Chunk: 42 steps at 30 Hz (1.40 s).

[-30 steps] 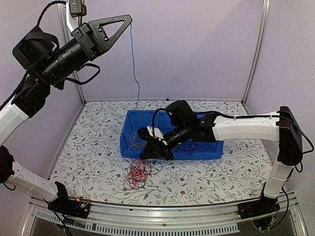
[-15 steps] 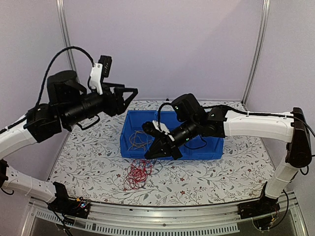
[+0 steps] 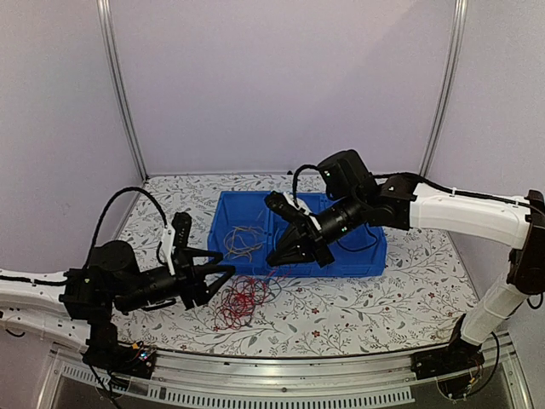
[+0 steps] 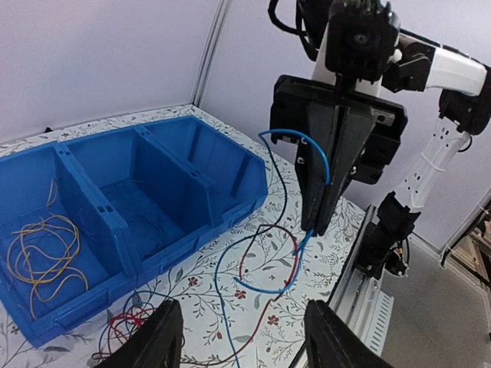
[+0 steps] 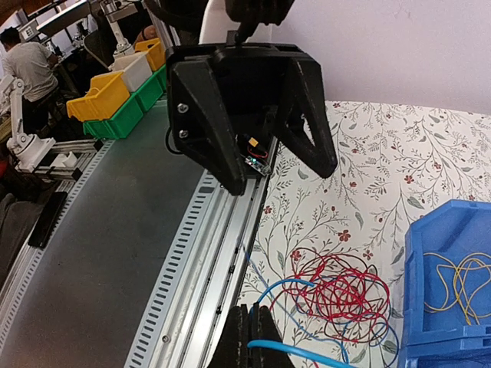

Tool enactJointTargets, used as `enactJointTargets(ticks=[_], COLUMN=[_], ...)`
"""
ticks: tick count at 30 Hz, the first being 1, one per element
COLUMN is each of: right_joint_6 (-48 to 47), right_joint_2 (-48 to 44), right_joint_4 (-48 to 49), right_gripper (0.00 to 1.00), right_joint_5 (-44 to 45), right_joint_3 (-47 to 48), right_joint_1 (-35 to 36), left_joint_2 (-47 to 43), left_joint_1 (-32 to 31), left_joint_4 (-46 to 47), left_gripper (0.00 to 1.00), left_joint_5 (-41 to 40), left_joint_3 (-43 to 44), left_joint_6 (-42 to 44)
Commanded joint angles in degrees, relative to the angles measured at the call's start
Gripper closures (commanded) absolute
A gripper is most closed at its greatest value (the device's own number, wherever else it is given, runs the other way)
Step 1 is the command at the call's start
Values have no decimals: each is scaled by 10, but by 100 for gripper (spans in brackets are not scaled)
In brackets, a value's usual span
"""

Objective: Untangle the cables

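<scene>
1. Blue bin [image 3: 341, 266]: landmark for every place below. Stands mid-table and is divided into compartments.
2. Red cables [image 3: 243, 298]: heaped in a loose knot on the table just in front of the bin's left end, with blue strands threaded through the heap.
3. Yellow-tan cables [image 3: 241, 243]: coiled loosely inside the bin's left compartment, apart from the red heap.
4. Blue cable [image 5: 291, 353]: rises from the table in front of the bin to the right gripper [image 3: 276, 259]. A dark red strand reaches toward the same tips.
5. Right gripper: poised over the bin's front wall, toward its left end. Jaws fully closed, pinching the blue cable at the very tips.
6. Left gripper [image 3: 223, 273]: well above the table and to the front-left of the bin, about level with the right gripper. Jaws stand well apart, with nothing between them.
7. Handling, as judged: hair-thin, almost weightless and limp, keeping no shape once lifted. Likely to slide out of a slack pinch and to snag on neighbouring loops. A sharp tug probably tightens the knot rather than freeing it.
8. Where to take hold, as judged: on a single strand standing clear of the heap, such as the blue span in front of the bin, a free end or an outer loop. Needs full closure. Best to avoid the heap's middle, where several strands would come up together.
</scene>
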Motion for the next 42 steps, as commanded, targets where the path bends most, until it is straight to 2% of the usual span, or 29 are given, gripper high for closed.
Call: enactJointTargets(ticks=[1, 5, 9, 21, 26, 31, 32, 34, 42], right_joint_6=[32, 33, 33, 39, 42, 43, 43, 43, 47], right_joint_2=[-5, -5, -11, -17, -13, -16, -17, -20, -36], right_joint_4=[14, 17, 18, 25, 29, 29, 29, 29, 2], right_gripper=[100, 100, 100, 100, 100, 100, 100, 100, 100], right_joint_5=[-13, -15, -17, -26, -27, -28, -28, -29, -51], right_joint_3=[0, -2, -7, -5, -3, -2, -2, 0, 51], right_joint_1=[-11, -13, -17, -25, -26, -30, -31, -33, -59], left_joint_2=[75, 157, 213, 253, 278, 289, 289, 294, 330], left_joint_1=[-36, -51, -55, -54, -51, -50, -50, -48, -44], left_joint_4=[102, 109, 110, 217, 262, 288, 290, 291, 266], left_gripper=[47, 45, 45, 41, 52, 91, 96, 100, 100], left_joint_5=[-44, -54, -80, -100, -91, -86, -87, -92, -86], left_joint_3=[13, 50, 63, 26, 19, 9, 6, 0, -26], left_joint_6=[35, 94, 111, 142, 161, 160, 157, 146, 93])
